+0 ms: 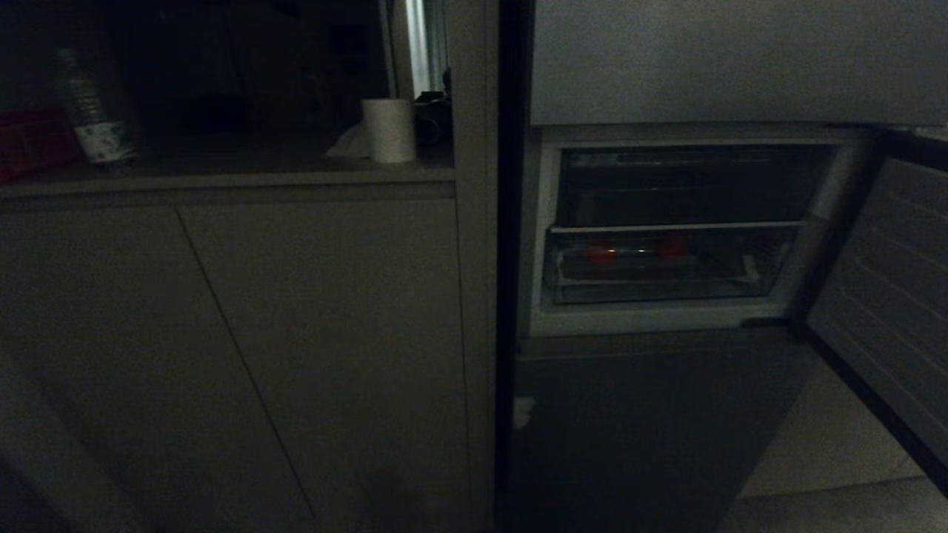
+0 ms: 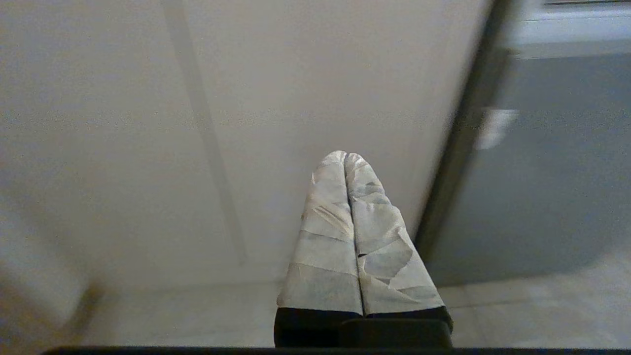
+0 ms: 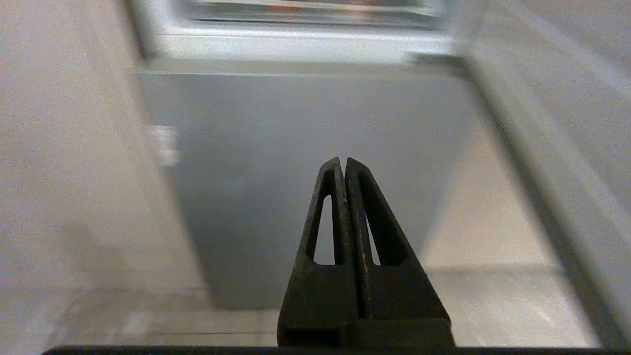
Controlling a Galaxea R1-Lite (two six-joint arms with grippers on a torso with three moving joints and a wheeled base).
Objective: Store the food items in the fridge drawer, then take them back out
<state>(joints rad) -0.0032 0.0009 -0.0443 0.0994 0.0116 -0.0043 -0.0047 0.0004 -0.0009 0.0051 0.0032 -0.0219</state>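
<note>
Dim kitchen, seen from above and in front. Open fridge compartment ahead, its door (image 1: 889, 296) swung out to the right. Inside, a clear fridge drawer (image 1: 666, 285) pushed in under a darker bin (image 1: 681, 185), with two red food items showing through its front: one (image 1: 601, 254) toward the left, the other (image 1: 670, 248) near the middle, apart from each other.

Neither arm in the head view. Left gripper (image 2: 345, 157) pressed fully together, tape-wrapped fingers (image 2: 325, 231) meeting along their whole length, holding nothing – pointed at pale cabinet doors (image 2: 148, 123), the fridge off to its right. Right gripper (image 3: 342, 160) likewise closed tight and empty, bare black fingers (image 3: 379, 231) touching, aimed at the grey lower fridge door (image 3: 305, 148); drawer and red pieces lie ahead of and above its tips, well apart from them.

Handling, as a judgement: drawer likely light, stiff and glossy – best taken at the front lip, near the centre so it slides straight rather than racking. Red pieces (tomatoes or apples, impossible to say which) look smooth and round, so apt to roll on the drawer floor and slip from a pinch; probably bruisable if tomatoes. Gentle grip across the widest part, fingers spread first, from above.

Also present: paper-towel roll (image 1: 389, 129), bottle (image 1: 96, 111) and flat red box (image 1: 33, 141) on the counter to the left.
</note>
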